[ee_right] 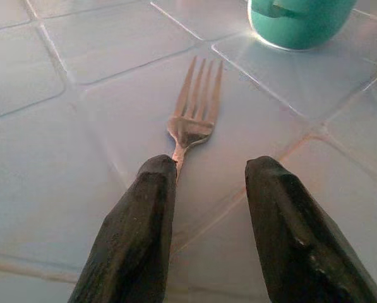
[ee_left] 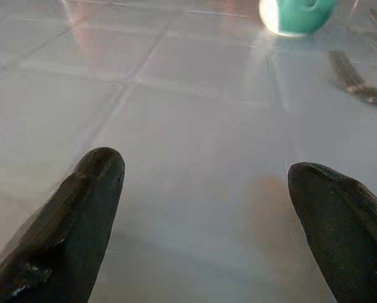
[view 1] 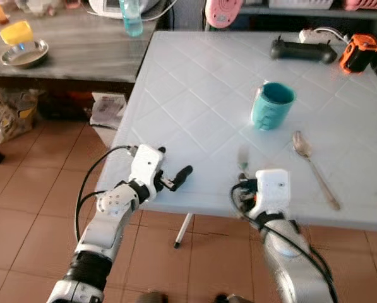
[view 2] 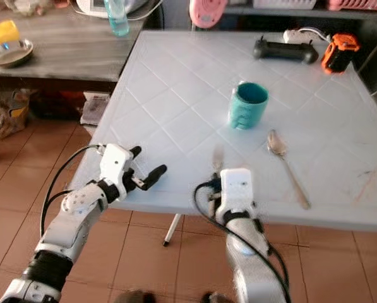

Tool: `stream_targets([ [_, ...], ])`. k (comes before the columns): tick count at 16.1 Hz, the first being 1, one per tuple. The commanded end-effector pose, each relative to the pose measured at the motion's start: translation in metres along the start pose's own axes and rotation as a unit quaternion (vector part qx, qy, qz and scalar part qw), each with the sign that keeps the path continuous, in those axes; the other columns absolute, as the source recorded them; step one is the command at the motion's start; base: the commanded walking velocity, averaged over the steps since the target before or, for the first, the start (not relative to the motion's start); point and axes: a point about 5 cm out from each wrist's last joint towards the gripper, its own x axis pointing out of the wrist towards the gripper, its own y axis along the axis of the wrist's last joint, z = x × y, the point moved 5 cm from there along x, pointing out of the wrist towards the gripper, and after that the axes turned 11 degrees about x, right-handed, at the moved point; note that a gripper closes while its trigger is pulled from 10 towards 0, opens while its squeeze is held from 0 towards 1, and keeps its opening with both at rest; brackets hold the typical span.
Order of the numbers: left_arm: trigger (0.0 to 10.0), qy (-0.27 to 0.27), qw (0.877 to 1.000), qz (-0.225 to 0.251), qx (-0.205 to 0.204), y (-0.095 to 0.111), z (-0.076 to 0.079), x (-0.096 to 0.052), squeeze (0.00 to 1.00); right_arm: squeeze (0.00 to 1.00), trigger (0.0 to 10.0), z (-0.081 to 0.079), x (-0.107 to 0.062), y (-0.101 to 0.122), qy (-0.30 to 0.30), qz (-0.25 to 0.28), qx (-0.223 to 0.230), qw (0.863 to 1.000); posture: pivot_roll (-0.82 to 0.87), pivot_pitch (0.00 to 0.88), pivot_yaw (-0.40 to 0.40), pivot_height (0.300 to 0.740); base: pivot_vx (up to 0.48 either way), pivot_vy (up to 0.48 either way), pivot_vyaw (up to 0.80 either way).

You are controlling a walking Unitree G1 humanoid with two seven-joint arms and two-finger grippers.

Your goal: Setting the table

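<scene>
steel fork point(ee_right: 192, 113) is seen flat on the white desk point(view 1: 194, 95), just ahead of the released right pincer point(ee_right: 207, 189); teal mug point(view 1: 271, 105) beyond. left pincer point(ee_left: 207, 202) is held released at the desk edge.

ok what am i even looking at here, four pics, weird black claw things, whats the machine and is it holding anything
It is a humanoid robot setting a table. The two wide pictures come from cameras in its head, looking down at its silver arms. The two close pictures come from cameras on its wrists, and the black claws are its gripper fingers. On the white table lie a teal mug, a spoon and a fork. The left gripper is open over bare table. The right gripper is open around the fork's handle, one finger touching it, gripping nothing yet.
</scene>
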Motion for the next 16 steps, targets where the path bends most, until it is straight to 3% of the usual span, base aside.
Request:
stream_targets([
  [1,10.0,-0.004,1.000,0.000,-0.001,0.000,0.002,-0.001,0.00,0.00,10.0,0.004,-0.004,-0.032,-0.010,-0.064,-0.001,0.998,0.09,0.179,0.051,0.740,0.000,0.000,0.00],
  [6,10.0,-0.007,1.000,0.005,0.001,0.001,0.003,-0.002,0.00,0.00,10.0,0.014,0.000,-0.033,-0.035,-0.063,-0.005,0.997,0.10,0.180,0.055,0.740,0.000,0.000,0.00],
  [10,10.0,-0.008,1.000,0.007,0.001,0.003,0.003,-0.001,0.00,0.00,10.0,0.033,0.001,-0.031,-0.065,-0.060,-0.014,0.996,0.10,0.180,0.062,0.740,0.000,0.000,0.00],
  [14,10.0,-0.019,1.000,0.010,-0.001,0.005,0.007,0.000,0.00,0.00,10.0,0.053,0.011,-0.017,-0.078,-0.038,-0.017,0.996,0.10,0.184,0.070,0.740,0.000,0.000,0.00],
  [16,10.0,-0.024,1.000,0.013,0.001,0.007,0.009,0.000,0.00,0.00,10.0,0.054,0.017,-0.011,-0.073,-0.030,-0.020,0.997,0.10,0.185,0.072,0.740,0.000,0.000,0.00],
])
